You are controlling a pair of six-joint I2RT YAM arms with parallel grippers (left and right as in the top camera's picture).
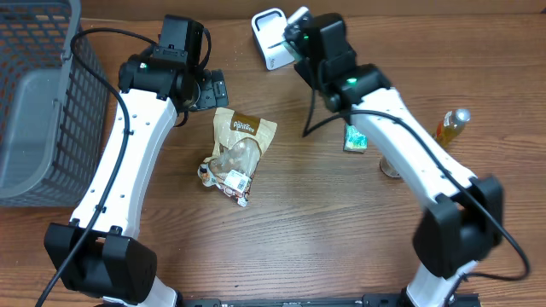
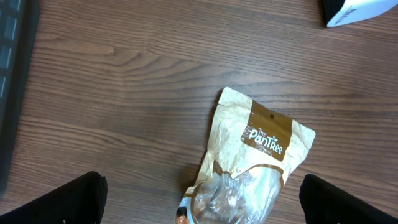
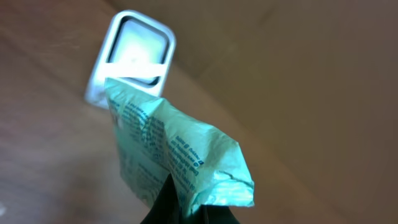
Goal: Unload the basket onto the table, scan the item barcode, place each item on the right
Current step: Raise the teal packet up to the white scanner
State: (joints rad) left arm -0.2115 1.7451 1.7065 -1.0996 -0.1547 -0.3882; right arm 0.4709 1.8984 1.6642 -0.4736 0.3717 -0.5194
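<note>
My right gripper [image 3: 186,208] is shut on a crumpled pale green packet [image 3: 174,155] with printed text. It holds the packet up in front of the white barcode scanner [image 3: 134,53]. Seen from overhead, that gripper [image 1: 299,34] is right beside the scanner [image 1: 269,41] at the back of the table, and the packet [image 1: 298,17] shows as a pale tip. My left gripper [image 2: 211,202] hangs open above a brown "Panitee" snack bag [image 2: 261,155], its black fingers [image 2: 81,199] wide apart on either side. The bag [image 1: 239,145] lies flat at mid-table.
A grey wire basket [image 1: 34,102] holding a grey tray fills the left edge. A small green box [image 1: 355,139], a clear cup-like object [image 1: 390,166] and an orange bottle [image 1: 452,124] stand on the right. The scanner's corner [image 2: 357,11] shows in the left wrist view.
</note>
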